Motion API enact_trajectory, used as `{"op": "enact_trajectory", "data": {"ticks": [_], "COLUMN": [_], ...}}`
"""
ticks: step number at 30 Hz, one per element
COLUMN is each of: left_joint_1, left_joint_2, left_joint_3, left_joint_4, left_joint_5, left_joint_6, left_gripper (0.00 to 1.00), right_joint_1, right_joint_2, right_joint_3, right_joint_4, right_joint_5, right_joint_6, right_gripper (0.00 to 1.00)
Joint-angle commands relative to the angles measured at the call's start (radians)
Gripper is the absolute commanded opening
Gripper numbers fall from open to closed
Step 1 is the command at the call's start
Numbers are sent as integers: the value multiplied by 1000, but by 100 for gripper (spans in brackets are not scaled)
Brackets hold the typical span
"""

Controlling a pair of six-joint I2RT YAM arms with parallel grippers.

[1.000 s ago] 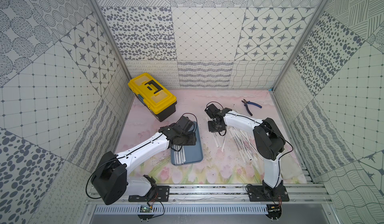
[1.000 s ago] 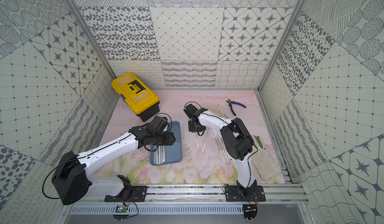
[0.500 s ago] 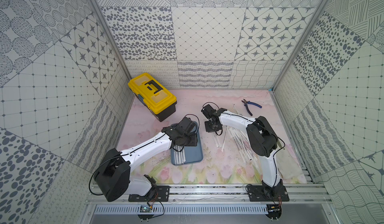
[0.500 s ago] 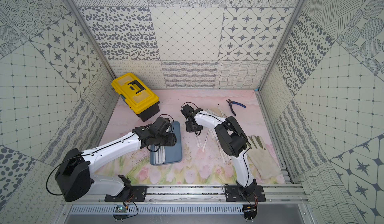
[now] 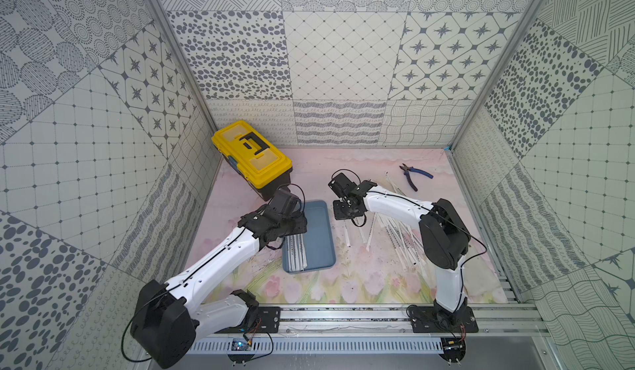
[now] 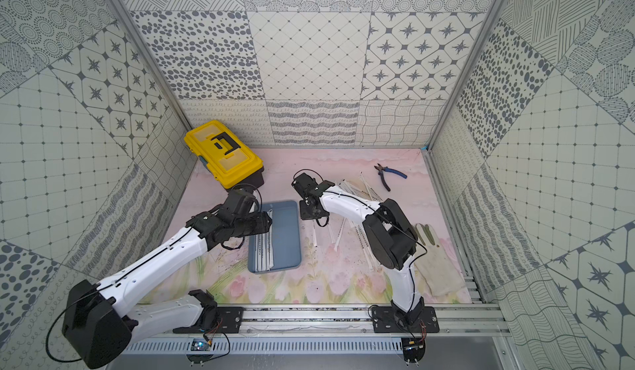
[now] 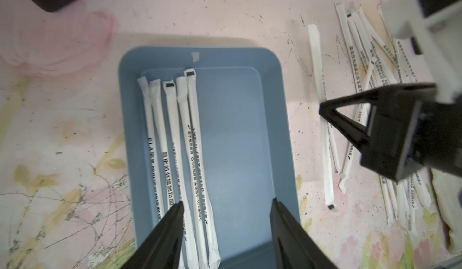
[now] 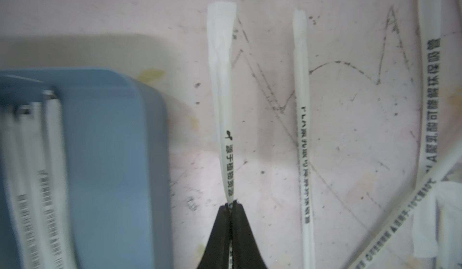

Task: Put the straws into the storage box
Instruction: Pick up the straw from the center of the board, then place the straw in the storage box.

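The blue-grey storage box (image 5: pixel 318 234) (image 6: pixel 285 234) lies mid-table with several wrapped straws (image 7: pixel 172 135) (image 5: pixel 296 256) along one side. More straws (image 5: pixel 395 234) (image 7: pixel 360 55) lie loose on the mat to its right. My left gripper (image 7: pixel 227 205) hovers open over the box's far end, with nothing between its fingers. My right gripper (image 8: pixel 231 205) (image 5: pixel 347 210) is low on the mat just right of the box (image 8: pixel 112 155). It is shut on one straw (image 8: pixel 223 105), which sticks out past its tips. Another straw (image 8: pixel 301 130) lies alongside it.
A yellow toolbox (image 5: pixel 252 156) stands at the back left, close to my left wrist. Blue-handled pliers (image 5: pixel 414 175) lie at the back right. A pale glove (image 6: pixel 436 258) rests by the right wall. The enclosure walls stand on three sides.
My right gripper has closed on a straw and shifted slightly left toward the box. The left arm has drawn back toward the box's left side.
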Motion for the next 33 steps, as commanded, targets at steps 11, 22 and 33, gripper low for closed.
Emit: {"op": "enact_trajectory", "data": {"ticks": [11,22,33], "left_joint_1": [117,118,118], "left_joint_2": [-93,-73,-66], "left_joint_3": [-70,-79,-48], "left_joint_4": [-63,-36,-46], "left_joint_5": [26,53,53], "left_joint_6": [-18,-26,-17], "left_gripper": [59,59,59], "right_joint_1": [176,178,170], "right_joint_2": [165,271,128], "right_joint_3": [70,107,61], "right_joint_4": [289,249,222], "right_joint_5": [-123,-199,-212], "right_joint_6": [244,267,260], "right_gripper": [7,8,29]}}
